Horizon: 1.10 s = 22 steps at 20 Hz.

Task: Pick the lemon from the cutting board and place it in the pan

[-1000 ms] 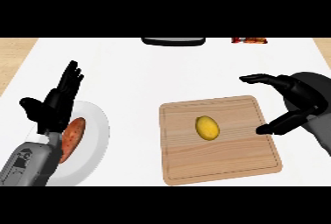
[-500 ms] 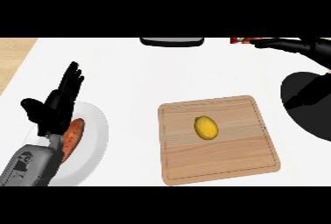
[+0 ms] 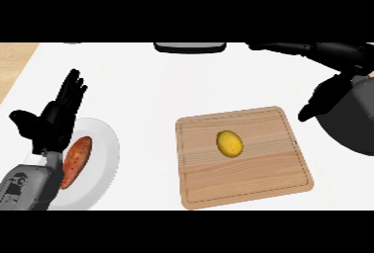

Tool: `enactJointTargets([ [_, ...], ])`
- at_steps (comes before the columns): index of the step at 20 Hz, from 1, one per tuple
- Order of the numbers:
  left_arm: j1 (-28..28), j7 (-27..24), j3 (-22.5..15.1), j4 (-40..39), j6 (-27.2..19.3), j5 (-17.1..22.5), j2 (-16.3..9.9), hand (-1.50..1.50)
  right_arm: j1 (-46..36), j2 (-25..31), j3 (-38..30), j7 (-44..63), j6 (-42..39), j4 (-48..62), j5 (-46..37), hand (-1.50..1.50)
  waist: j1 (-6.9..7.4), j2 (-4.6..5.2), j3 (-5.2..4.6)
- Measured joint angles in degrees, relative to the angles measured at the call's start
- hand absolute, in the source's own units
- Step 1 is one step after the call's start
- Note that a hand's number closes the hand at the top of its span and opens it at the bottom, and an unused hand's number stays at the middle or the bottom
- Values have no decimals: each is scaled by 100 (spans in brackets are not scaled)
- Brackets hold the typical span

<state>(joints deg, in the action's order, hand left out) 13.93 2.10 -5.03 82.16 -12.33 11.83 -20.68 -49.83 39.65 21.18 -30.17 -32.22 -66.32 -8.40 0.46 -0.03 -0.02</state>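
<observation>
Since the counter point(image 3: 219, 79) is the broad white surface everything sits on, it gives both arms room to work from the near edge, though most of what lies on it is gathered toward the middle and left. Next in size, the board point(image 3: 270, 183) lies flat right of centre, slightly skewed, and serves as the lemon's starting place. At the left a white plate point(image 3: 106, 153) carries a reddish-orange piece of food point(image 3: 74, 160), partly hidden by the left forearm; it has no part in the task and sits well apart from the board. High on the right, the right hand point(image 3: 336, 54) is raised clear of the board with fingers stretched out toward the far edge, released and holding nothing; I judge it is placed there as a lift before coming down on the fruit, since it hangs well away from it. The left hand point(image 3: 58, 116) stands at the left edge over the plate, fingers up and relaxed, resting and empty, seemingly kept out of the way. At the right edge a dark pan point(image 3: 188, 47) is only partly in view, which I take to be the target. Smallest, the lemon point(image 3: 229, 143) lies alone near the board's centre, untouched, so the pick is not yet made.
</observation>
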Motion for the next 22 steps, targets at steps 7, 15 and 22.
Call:
enactJointTargets([
  [7,-133,-2,75,79,24,-92,75,0,468,-299,193,483,-407,-921,138,-150,-50,-14,-1],
  [15,-182,-69,187,46,138,-251,247,0,755,-633,76,1108,-758,-1336,-331,-150,-31,-3,1],
  [22,-87,3,293,43,213,-398,347,0,912,-957,-67,1185,-690,-1123,-1088,-150,-26,6,1],
])
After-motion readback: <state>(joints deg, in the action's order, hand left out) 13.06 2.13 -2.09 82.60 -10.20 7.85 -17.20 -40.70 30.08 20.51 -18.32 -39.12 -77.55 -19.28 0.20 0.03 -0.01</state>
